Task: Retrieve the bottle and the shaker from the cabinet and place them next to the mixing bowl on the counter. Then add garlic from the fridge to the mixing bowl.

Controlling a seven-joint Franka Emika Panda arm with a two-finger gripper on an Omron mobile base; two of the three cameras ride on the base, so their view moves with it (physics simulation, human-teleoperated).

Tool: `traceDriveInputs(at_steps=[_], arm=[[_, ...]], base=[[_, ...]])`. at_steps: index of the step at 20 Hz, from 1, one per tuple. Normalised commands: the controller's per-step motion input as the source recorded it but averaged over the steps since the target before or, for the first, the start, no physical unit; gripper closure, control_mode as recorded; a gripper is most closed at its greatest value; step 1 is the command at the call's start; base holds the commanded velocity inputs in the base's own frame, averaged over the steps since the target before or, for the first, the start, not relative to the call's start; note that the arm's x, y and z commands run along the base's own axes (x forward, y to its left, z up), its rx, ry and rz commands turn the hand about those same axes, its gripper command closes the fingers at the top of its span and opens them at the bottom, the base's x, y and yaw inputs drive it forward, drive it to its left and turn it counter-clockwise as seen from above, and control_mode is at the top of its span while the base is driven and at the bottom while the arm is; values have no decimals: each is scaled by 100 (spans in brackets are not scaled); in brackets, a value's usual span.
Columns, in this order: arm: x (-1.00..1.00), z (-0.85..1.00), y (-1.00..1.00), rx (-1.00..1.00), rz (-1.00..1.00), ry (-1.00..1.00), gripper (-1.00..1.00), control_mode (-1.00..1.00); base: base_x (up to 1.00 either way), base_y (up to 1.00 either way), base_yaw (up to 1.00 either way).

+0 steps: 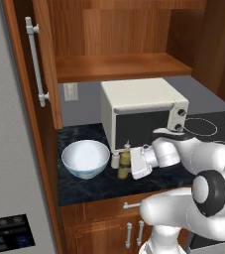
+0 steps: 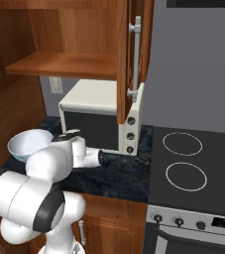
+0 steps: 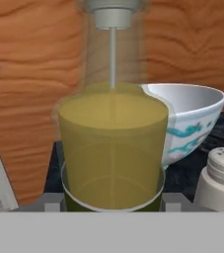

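A clear bottle (image 3: 112,143) of yellow liquid with a grey pump top stands upright between the fingertips of my gripper (image 3: 112,202), which is shut on it. In the left base view the bottle (image 1: 124,164) is low over the dark counter, just right of the white mixing bowl (image 1: 85,158), with the gripper (image 1: 129,166) reaching in from the right. A small white shaker (image 1: 115,159) stands on the counter beside the bottle, between it and the bowl (image 3: 192,113); the shaker (image 3: 222,178) shows at the hand view's right edge. The garlic is out of view.
A cream toaster oven (image 1: 143,111) stands right behind the bottle. Above it the cabinet shelf (image 1: 119,67) is bare, with both doors (image 2: 134,59) swung open. The grey fridge (image 1: 10,149) fills the left side, and a black stovetop (image 2: 193,163) lies to the right.
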Motion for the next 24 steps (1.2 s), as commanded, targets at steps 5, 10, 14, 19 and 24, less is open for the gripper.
traceDriveInputs(at_steps=[5, 10, 14, 19, 24], arm=[[0, -18, 23, 0, -4, -1, 100, -100], [0, -21, 8, 0, -6, -2, 100, -100], [0, -27, 4, 0, -7, -2, 100, -100], [0, -27, 5, -1, -6, 0, 100, -100], [0, -24, 10, -3, -5, 0, 100, -100]], base=[[0, 0, 0], [0, 0, 0], [0, 0, 0], [0, 0, 0], [0, 0, 0]])
